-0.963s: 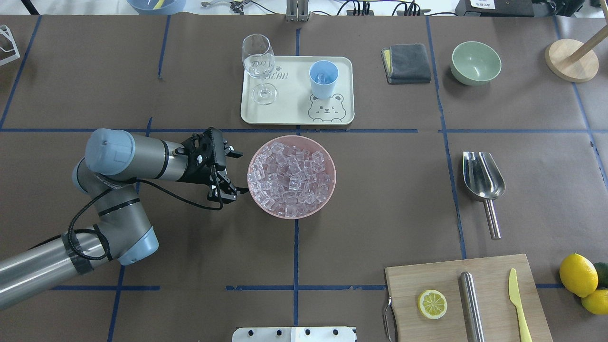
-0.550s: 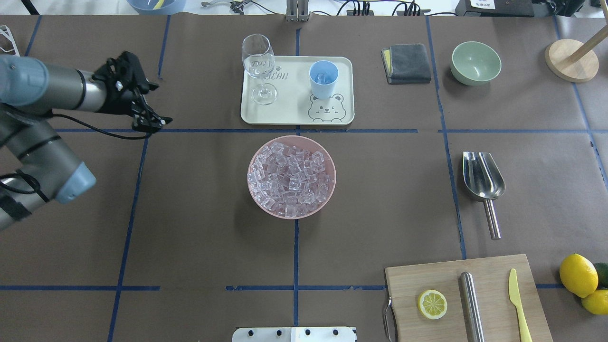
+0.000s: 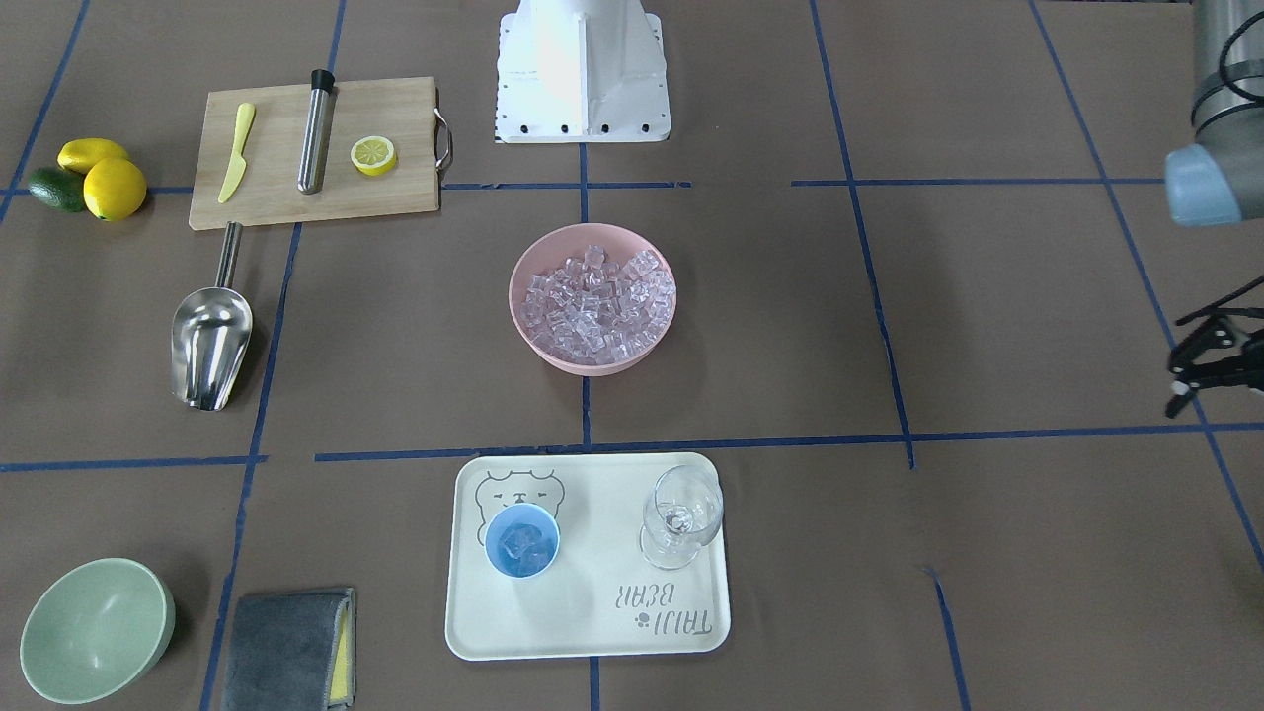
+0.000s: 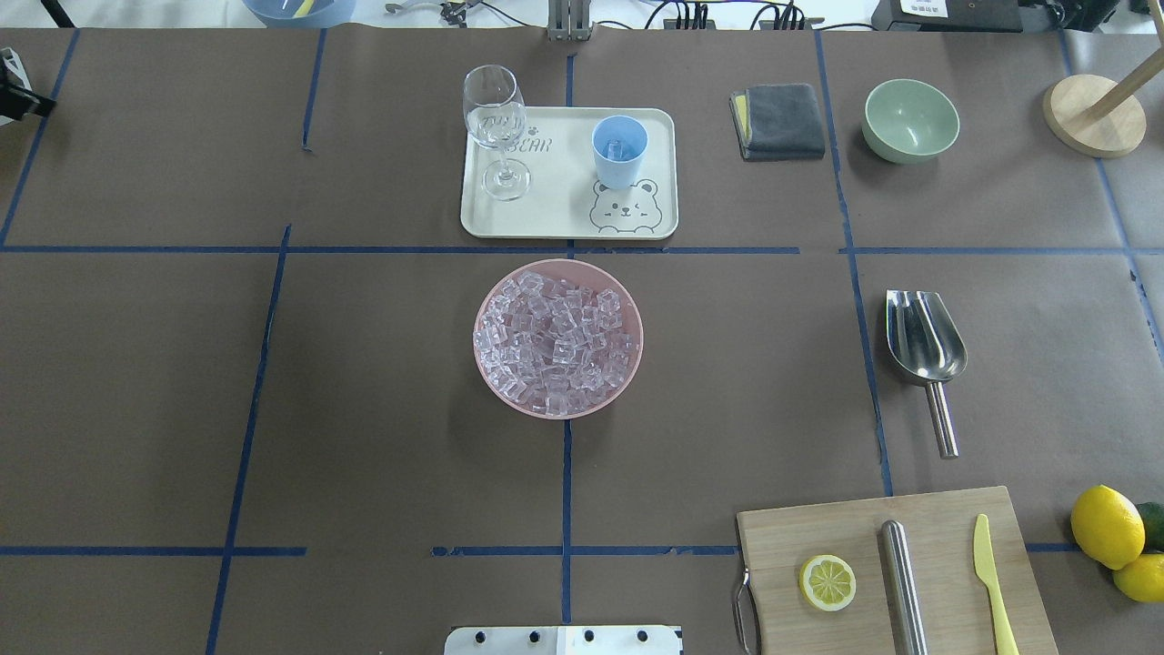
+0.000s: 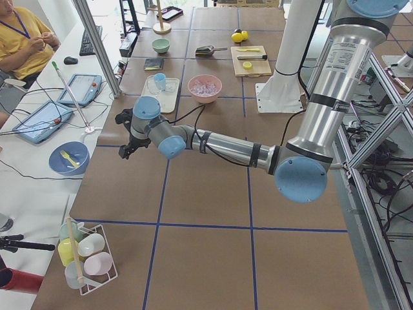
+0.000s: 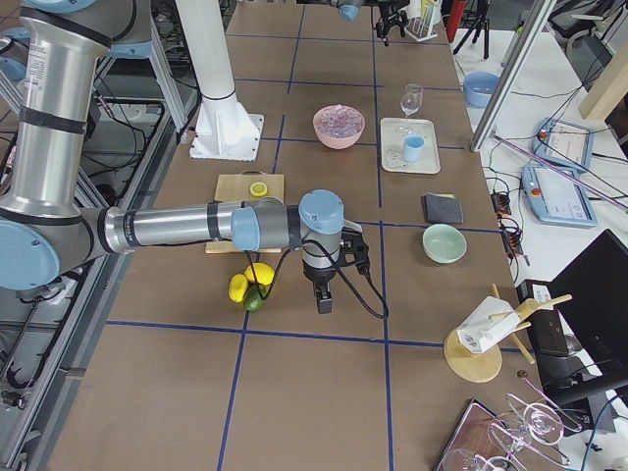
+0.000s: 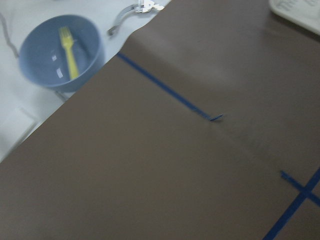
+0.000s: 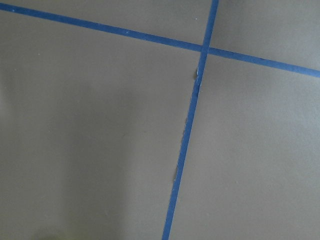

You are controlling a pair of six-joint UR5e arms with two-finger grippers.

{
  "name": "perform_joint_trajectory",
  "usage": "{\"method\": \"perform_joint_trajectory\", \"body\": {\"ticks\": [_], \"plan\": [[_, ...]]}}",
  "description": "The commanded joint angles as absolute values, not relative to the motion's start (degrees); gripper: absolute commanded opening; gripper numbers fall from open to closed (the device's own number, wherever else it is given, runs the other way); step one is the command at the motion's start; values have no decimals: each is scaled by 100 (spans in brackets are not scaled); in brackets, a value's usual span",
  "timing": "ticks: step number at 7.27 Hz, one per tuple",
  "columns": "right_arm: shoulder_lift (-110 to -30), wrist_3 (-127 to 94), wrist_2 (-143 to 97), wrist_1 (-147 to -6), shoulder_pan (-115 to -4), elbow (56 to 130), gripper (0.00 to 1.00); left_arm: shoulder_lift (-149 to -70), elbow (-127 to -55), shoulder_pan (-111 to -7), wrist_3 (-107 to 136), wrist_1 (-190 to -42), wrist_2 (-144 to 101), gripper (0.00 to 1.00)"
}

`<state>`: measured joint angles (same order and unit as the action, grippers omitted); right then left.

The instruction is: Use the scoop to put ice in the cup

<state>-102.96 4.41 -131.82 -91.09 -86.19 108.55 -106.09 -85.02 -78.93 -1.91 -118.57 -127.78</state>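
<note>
The left gripper [image 3: 1177, 385] is cut off by the right edge of the front-facing view, and only a dark sliver of it shows at the left edge of the overhead view. The right gripper [image 6: 324, 300] appears in the right side view alone, wide open. The left wrist view is blurred, so the blue bowl [image 7: 37, 60] and fork [image 7: 69, 50] have soft edges. The lime [image 4: 1153, 524] is partly hidden behind the lemons [image 4: 1107, 526] and cut off by the picture's edge.
</note>
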Motion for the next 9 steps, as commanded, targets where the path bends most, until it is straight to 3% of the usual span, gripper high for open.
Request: {"method": "perform_joint_trajectory", "body": {"ticks": [1,6,9], "plan": [[-10292,448,-13175,-9105,-8692,10802,100,-10539,-8639,-8838,-202,-10104,-12797,100],[-10362,466,-13183,-9097,-8692,10653,100,-9081,-8754,-9773,-343,-9756,-13656,100],[-10309,466,-13157,-9097,-8701,10644,100,-9480,-8728,-9616,-343,-8742,-13430,100]]}}
